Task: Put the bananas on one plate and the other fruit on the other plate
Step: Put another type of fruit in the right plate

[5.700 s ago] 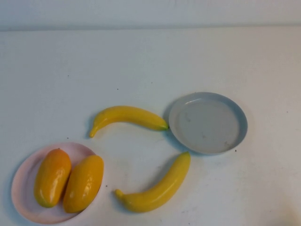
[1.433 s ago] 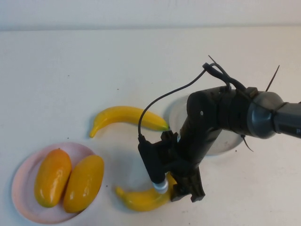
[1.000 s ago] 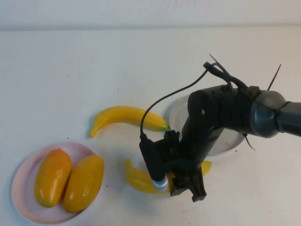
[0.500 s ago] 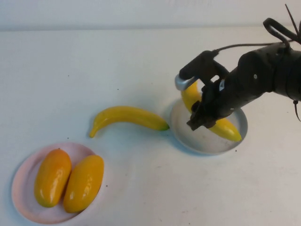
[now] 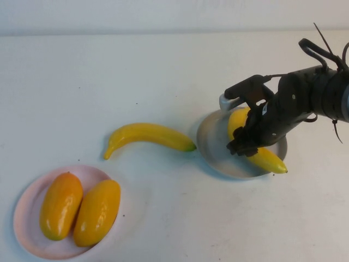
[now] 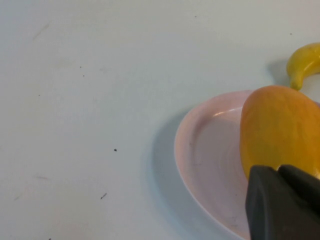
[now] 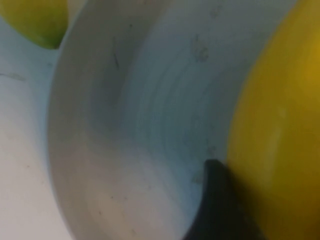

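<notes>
My right gripper (image 5: 248, 143) is opening around one banana (image 5: 267, 159), which lies low across the grey-blue plate (image 5: 215, 144) with its tip over the near rim. In the right wrist view one finger (image 7: 217, 205) presses against that banana (image 7: 280, 125) over the plate (image 7: 150, 125). The second banana (image 5: 147, 135) lies on the table left of the plate. Two orange-yellow mango-like fruits (image 5: 60, 204) (image 5: 97, 212) lie side by side on the pink plate (image 5: 22, 218). My left gripper (image 6: 277, 170) is shut and empty, near one fruit (image 6: 280, 125) on the pink plate (image 6: 210, 160); it is out of the high view.
The white table (image 5: 163, 71) stretches bare behind the plates. The right arm (image 5: 316, 93) reaches in from the right edge with its cable looping above it. The free banana's end shows in the left wrist view (image 6: 305, 60) and the right wrist view (image 7: 35, 20).
My right gripper took the near banana off the table in front, carried it back and right, and has lowered it onto the grey-blue plate. The other fruit has not moved.
</notes>
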Controlling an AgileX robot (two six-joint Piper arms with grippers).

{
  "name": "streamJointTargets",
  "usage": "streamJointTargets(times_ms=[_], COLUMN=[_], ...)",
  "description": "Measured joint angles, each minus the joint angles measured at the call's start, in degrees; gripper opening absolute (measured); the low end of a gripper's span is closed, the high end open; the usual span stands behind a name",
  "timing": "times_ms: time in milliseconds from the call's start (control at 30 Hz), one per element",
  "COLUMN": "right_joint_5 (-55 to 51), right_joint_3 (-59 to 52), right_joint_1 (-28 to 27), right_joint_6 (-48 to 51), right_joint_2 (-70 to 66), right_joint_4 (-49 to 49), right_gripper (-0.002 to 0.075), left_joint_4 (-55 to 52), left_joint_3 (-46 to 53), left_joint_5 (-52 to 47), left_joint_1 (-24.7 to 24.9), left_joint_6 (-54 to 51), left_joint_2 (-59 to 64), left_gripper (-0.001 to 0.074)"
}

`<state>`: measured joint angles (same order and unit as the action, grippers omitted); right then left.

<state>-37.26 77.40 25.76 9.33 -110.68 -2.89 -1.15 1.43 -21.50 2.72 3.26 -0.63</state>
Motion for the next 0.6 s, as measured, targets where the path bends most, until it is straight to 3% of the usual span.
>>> streamJointTargets(times_ms=[167, 367, 600], right_joint_5=[-2.36, -11.29, -17.21], right_joint_3=[0.81, 9.04, 20.8], right_joint_1=[0.0, -0.04, -0.04], right_joint_6=[0.0, 0.58, 19.27], right_joint_2=[-0.07, -0.28, -0.28], right_joint_4=[0.48, -0.6, -14.9], right_gripper=[0.0443, 0.0459, 0.0459], left_joint_4=[0.0, 0.0, 0.0], left_joint_3=[0.0, 0.0, 0.0], left_joint_5=[0.0, 0.0, 0.0], left_joint_1=[0.0, 0.0, 0.0], left_joint_6=[0.0, 0.0, 0.0], left_joint_2=[0.0, 0.0, 0.0], left_gripper=[-0.0003, -0.0003, -0.0003])
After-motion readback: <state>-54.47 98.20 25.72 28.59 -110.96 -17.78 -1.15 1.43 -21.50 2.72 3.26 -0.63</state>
